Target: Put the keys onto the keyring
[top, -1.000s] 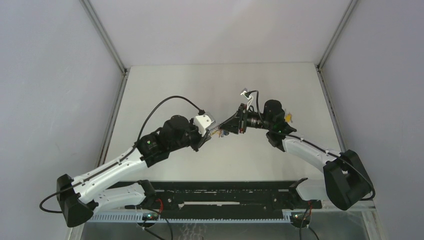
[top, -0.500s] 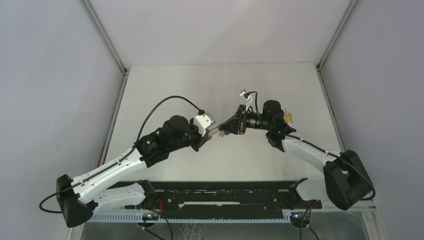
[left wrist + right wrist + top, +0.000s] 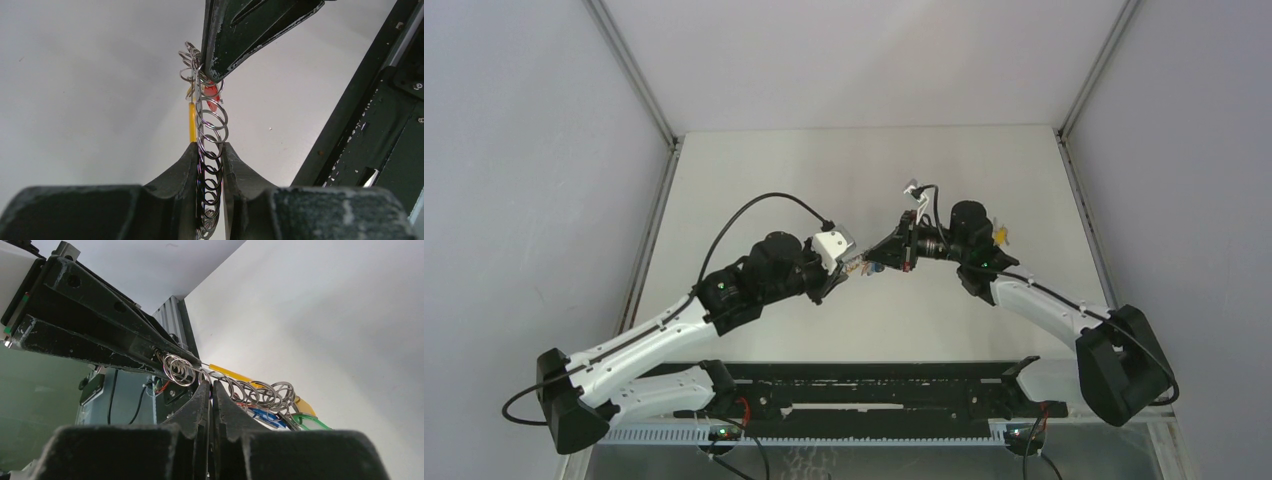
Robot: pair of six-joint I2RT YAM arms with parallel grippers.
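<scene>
The keyring (image 3: 212, 122) is a chain of small metal rings with a yellow section (image 3: 192, 122) and a red piece (image 3: 211, 93). It is held in the air between the two arms at mid-table (image 3: 861, 264). My left gripper (image 3: 210, 150) is shut on its lower end. My right gripper (image 3: 210, 385) is shut, its tips pinching the chain (image 3: 235, 385) further along; in the left wrist view its fingers (image 3: 235, 35) come down from above. Coloured key heads, blue (image 3: 262, 415), green-rimmed (image 3: 307, 421) and yellow (image 3: 302, 406), hang from the rings.
A small yellow piece (image 3: 1001, 237) lies on the table just behind the right arm's wrist. The black rail (image 3: 874, 385) with the arm bases runs along the near edge. Grey walls enclose the table (image 3: 824, 160) on the left, right and far sides.
My right gripper's jaws have closed on the chain and its wrist has shifted slightly. The left arm has held still with the keyring.
</scene>
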